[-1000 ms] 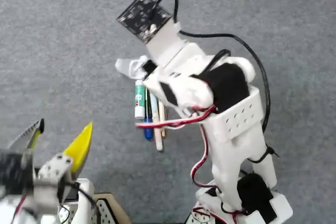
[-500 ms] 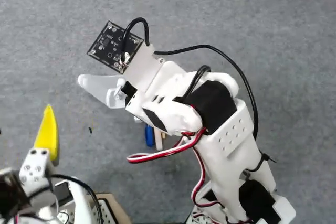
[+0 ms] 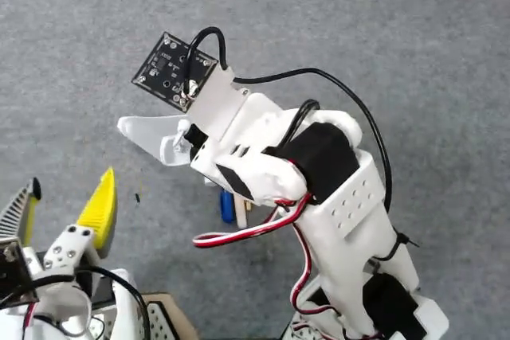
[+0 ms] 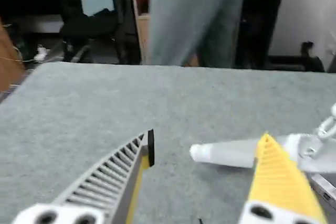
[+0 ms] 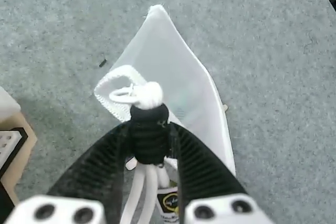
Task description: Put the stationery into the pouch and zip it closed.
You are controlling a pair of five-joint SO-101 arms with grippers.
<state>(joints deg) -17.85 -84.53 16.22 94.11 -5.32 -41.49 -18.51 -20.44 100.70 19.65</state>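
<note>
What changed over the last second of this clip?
The right gripper, shut on the pouch, swung leftward in the high view and dragged the pouch along, so its arm now covers most of the pens. That happened in the first half second; it has held since. The left gripper, open, swung left, then came back. The pens look unmoved.

The white mesh pouch (image 5: 168,77) lies flat on the grey surface (image 5: 262,51), with its pointed corner aimed away from the right end effector (image 5: 149,124). That end effector clamps the black toggle (image 5: 149,137) at the pouch's mouth. A blue pen (image 3: 227,205) and a wooden pencil (image 3: 242,212) poke out just behind it.
</note>
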